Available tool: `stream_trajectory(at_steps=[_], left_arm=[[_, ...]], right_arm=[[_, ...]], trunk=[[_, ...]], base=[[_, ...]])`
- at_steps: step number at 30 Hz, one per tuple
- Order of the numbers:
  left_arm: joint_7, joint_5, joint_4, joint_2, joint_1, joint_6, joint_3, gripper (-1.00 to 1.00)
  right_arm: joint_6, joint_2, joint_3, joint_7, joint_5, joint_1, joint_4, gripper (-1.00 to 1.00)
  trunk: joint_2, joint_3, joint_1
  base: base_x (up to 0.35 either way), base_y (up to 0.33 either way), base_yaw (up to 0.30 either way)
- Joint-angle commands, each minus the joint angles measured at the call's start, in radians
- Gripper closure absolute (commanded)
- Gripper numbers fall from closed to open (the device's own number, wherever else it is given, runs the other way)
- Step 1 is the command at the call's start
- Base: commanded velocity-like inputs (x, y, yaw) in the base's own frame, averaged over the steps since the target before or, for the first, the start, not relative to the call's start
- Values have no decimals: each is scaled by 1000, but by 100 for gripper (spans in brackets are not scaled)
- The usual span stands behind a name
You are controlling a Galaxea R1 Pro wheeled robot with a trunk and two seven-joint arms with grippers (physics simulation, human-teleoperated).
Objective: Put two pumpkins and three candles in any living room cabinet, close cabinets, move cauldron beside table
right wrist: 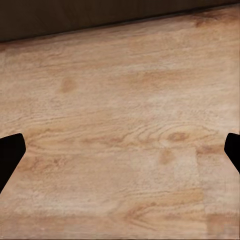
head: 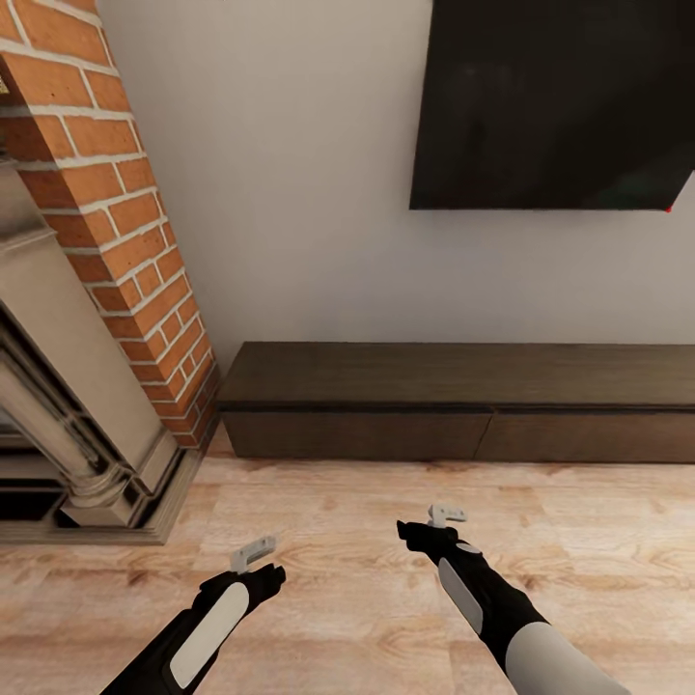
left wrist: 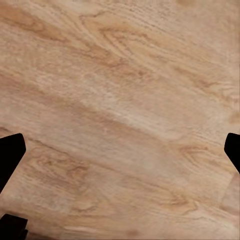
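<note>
Nearest to the robot, both arms reach forward over the wood-plank floor (head: 347,579). The left gripper (head: 253,553) is at about 7 o'clock in the head view and the right gripper (head: 446,514) at about 5 o'clock, a little further forward than the left one. In the left wrist view the two dark fingertips (left wrist: 11,152) stand at opposite edges of the picture with only floor (left wrist: 120,115) between them, so these jaws are wide apart and hold nothing. The right wrist view shows the same: its fingertips (right wrist: 10,155) are far from each other, bare floor (right wrist: 120,135) lies between them, and the jaws are apart and empty. At the far end of that view a dark band is the lower front of the cabinet (right wrist: 100,17). Beyond the grippers, from 12 to 3 o'clock of them, the cabinet (head: 463,401) stands on the floor against the wall (head: 290,193); it is long, low and dark brown, its two wide fronts look closed, and its flat top is bare. At 9 to 10 o'clock is the beige fireplace (head: 68,405) with a carved column, and behind it a brick chimney (head: 116,212) rises, its foot just beside the left end of the cabinet. Furthest, at about 1 o'clock, a black screen (head: 550,97) hangs on the wall above the cabinet.
</note>
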Motion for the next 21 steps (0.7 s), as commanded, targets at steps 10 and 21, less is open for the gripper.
stream_trajectory(at_steps=[10,21], left_arm=[[6,1,130,-7,-1,-6,-5,-100],[-8,-67,451,-8,-1,-60,-30,-100]], right_arm=[[-35,2,6,-4,-9,-1,80,-100],[-209,2,8,-10,-7,-1,388,-100]], trunk=[[70,31,-39],[147,65,-81]], base=[[0,0,0],[0,0,0]])
